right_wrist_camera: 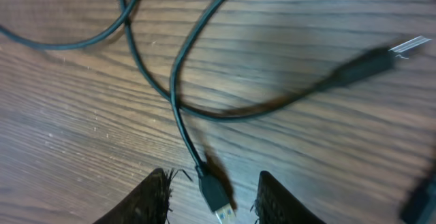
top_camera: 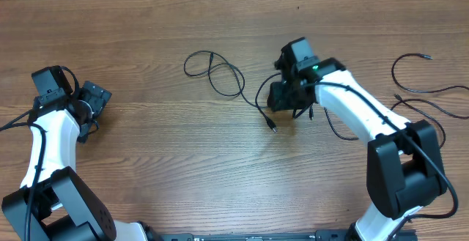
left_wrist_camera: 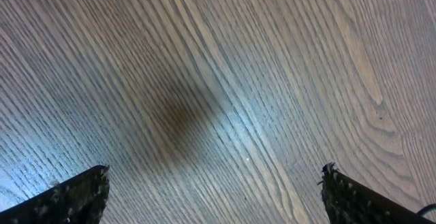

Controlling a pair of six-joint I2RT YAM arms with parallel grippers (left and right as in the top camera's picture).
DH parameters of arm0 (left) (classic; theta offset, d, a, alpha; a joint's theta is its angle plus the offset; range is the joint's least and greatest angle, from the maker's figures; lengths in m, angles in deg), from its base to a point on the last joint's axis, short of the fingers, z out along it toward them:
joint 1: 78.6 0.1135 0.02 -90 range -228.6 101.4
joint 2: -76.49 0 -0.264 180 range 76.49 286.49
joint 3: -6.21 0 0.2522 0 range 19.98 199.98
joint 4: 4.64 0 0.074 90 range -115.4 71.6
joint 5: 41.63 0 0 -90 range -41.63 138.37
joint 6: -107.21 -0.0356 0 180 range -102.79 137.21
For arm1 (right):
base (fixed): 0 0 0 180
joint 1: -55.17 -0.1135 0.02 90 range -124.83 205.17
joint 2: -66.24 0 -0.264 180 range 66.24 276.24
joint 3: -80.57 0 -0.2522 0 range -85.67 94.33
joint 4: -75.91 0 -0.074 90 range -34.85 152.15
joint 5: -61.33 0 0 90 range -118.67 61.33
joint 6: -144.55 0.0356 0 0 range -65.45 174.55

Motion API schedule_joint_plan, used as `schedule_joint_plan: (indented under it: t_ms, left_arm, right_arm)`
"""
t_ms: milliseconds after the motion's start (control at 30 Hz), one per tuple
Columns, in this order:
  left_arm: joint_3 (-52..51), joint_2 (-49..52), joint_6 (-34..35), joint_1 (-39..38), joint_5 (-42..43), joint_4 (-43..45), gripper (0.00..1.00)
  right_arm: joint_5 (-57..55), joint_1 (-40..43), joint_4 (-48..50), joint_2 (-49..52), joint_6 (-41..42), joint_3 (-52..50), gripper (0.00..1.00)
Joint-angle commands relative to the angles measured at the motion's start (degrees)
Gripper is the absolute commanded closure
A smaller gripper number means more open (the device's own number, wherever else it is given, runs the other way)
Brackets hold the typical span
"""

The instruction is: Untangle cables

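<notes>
Your left gripper (top_camera: 94, 97) is at the left edge of the overhead frame, over bare table (top_camera: 146, 160) and well apart from every cord. In its wrist view the fingers (left_wrist_camera: 71, 197) are spread wide, with only wood grain between them.

The cables (top_camera: 213, 67) lie across the upper middle and right of the overhead frame. Furthest left is a loose loop (top_camera: 185, 65), flat on the wood, crossing itself more than once. Just right of it, a cord (top_camera: 261, 108) runs down from under your right gripper (top_camera: 292, 98) to a plug (top_camera: 272, 127) at centre frame. In the right wrist view that plug (right_wrist_camera: 216, 200) sits at the bottom edge between the fingers (right_wrist_camera: 153, 197). They stand partly apart with a gap on each side, and they are above it, not clamped. A blurred connector (right_wrist_camera: 364, 64) shows at upper right; I cannot tell which cord it belongs to. The far cords (top_camera: 440, 91) lie in open curves at the right edge.

Expect these cords to be light, limp and fairly slick, so a tug on one will likely drag its neighbours. The stiff plug body, or the cord just behind it, looks like your surest hold.

No brand, label or writing can be read.
</notes>
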Motion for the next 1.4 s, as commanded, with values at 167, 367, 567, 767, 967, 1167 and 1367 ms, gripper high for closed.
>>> schedule_joint_plan:
  t_ms: [167,367,567,767,967,1167,1367]
  left_arm:
    - [0.83,-0.02,0.39,0.24,-0.37,0.02,0.01]
    - [0.83,-0.02,0.39,0.24,-0.37,0.02,0.01]
    - [0.83,-0.02,0.39,0.24,-0.35,0.02,0.01]
    - [0.83,-0.02,0.39,0.24,-0.35,0.02,0.01]
    - [0.83,-0.02,0.42,0.24,-0.35,0.02,0.01]
    - [0.83,-0.02,0.39,0.24,-0.35,0.02,0.0]
    - [0.83,-0.02,0.39,0.24,-0.35,0.02,0.01]
  right_arm:
    - [-1.2,-3.13,4.7,0.09,-10.54,-4.68,0.57]
    - [-1.57,-3.17,7.06,0.09,-12.22,-7.5,0.57]
    - [-1.57,-3.17,13.64,0.09,-14.05,-14.64,0.57]
    - [-1.88,-3.17,19.21,0.09,-13.6,-18.91,0.96]
    - [-1.99,-2.78,15.19,-1.84,-13.6,-13.75,0.96]
    - [-2.05,-1.11,9.42,-3.91,-13.57,-2.97,0.96]
    - [-5.27,3.32,10.47,-3.89,-10.36,0.35,0.96]
